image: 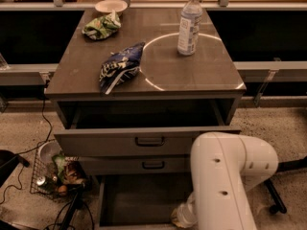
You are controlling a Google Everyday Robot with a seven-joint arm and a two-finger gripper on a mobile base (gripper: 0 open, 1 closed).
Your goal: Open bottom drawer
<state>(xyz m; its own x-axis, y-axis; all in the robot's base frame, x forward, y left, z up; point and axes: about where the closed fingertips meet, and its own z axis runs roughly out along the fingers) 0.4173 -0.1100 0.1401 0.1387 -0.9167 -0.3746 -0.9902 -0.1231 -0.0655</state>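
Robot arm (230,176): white, smooth, rounded shell.
Bulky glossy casing w/ soft curved edges, no sharp corners; a few small dark round holes (222,193) dot its side & top. End effector (183,215) is cream-coloured, rounded, at bottom edge of view, just left of the arm's base.

The bottom drawer (139,200) is the lowest one of the grey cabinet (192,75). It stands pulled far out from the cabinet's front, and its plain grey inside lies open to view. The gripper (183,216) is low inside it, toward the cabinet's right side.
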